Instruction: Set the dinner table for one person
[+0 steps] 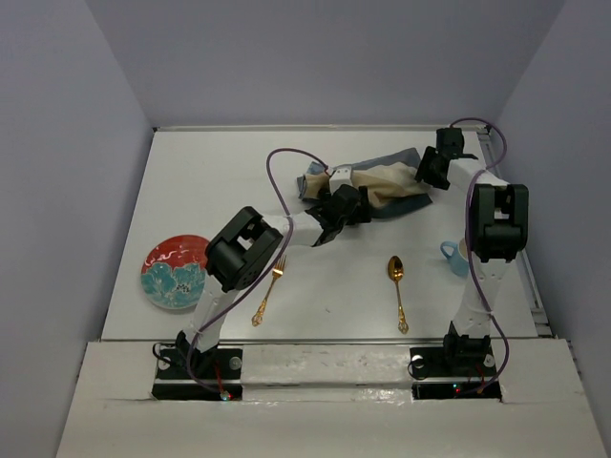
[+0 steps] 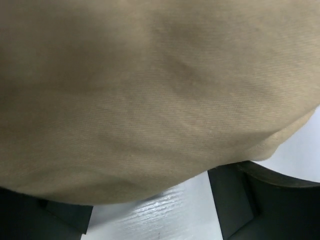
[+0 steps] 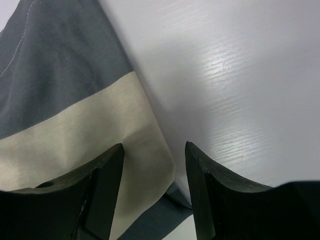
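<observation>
Right gripper (image 3: 153, 150), jaws apart, perhaps touching striped placemat (image 3: 60, 125) edge on dinner table (image 3: 240, 75).

Crumpled placemat (image 1: 382, 186), blue-grey and beige stripes, far centre-right. Red and teal plate (image 1: 174, 272) near left. Gold fork (image 1: 268, 291) right of plate. Gold spoon (image 1: 397, 286) well apart from fork. Light-blue mug (image 1: 452, 256) near right, partly hidden.

The counter (image 1: 220, 191) was plain white. The cloth placemat (image 1: 387, 183) carried broad bands of slate grey-blue and beige, with pale stitching on the grey. The plate (image 1: 175, 271) was red above and teal below, with a white floral pattern. The fork (image 1: 268, 291) and spoon (image 1: 398, 298) were gold, and the cup (image 1: 451, 254) was light blue. Purple cables (image 1: 270, 176) trailed over the black-and-white arms (image 1: 243, 250).
</observation>
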You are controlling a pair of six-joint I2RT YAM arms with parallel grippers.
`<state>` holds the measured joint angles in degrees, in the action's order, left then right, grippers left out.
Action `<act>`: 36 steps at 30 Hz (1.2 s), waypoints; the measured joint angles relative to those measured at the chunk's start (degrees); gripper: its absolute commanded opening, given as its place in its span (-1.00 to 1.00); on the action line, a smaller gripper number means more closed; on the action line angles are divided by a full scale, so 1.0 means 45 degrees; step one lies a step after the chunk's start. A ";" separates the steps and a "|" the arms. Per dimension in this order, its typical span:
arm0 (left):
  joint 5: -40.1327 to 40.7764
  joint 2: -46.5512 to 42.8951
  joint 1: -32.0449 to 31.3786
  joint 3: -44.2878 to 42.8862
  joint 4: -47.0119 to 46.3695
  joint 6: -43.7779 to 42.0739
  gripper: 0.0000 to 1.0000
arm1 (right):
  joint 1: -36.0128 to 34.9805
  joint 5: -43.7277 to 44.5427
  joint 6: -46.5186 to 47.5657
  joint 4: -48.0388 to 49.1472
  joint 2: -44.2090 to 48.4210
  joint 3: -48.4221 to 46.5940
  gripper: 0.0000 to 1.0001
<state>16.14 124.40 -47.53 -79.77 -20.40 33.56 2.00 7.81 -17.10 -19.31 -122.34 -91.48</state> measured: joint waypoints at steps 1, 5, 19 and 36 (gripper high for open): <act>0.0131 0.0039 -0.0005 -0.0024 -0.0005 0.0039 0.43 | 0.0024 0.0000 0.0005 0.0000 -0.0005 0.0000 0.08; 0.0792 0.0117 -0.0005 -0.0029 -0.0029 0.0170 -0.11 | 0.0068 -0.0233 -0.0010 0.0000 -0.0034 -0.0005 -0.31; 0.1739 -0.0034 0.1103 0.0262 -0.0325 -0.0432 -1.00 | 0.0073 -0.2701 -0.0544 0.0277 0.0019 0.0350 -1.00; 0.0782 -0.2259 0.4745 -0.0578 0.0685 -0.2501 0.94 | -0.3750 -0.3555 -0.1851 0.2608 0.4517 0.5945 0.17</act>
<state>19.66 114.24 -26.17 -82.37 -17.32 22.31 -14.87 -8.19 -25.43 -7.57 -102.02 -64.73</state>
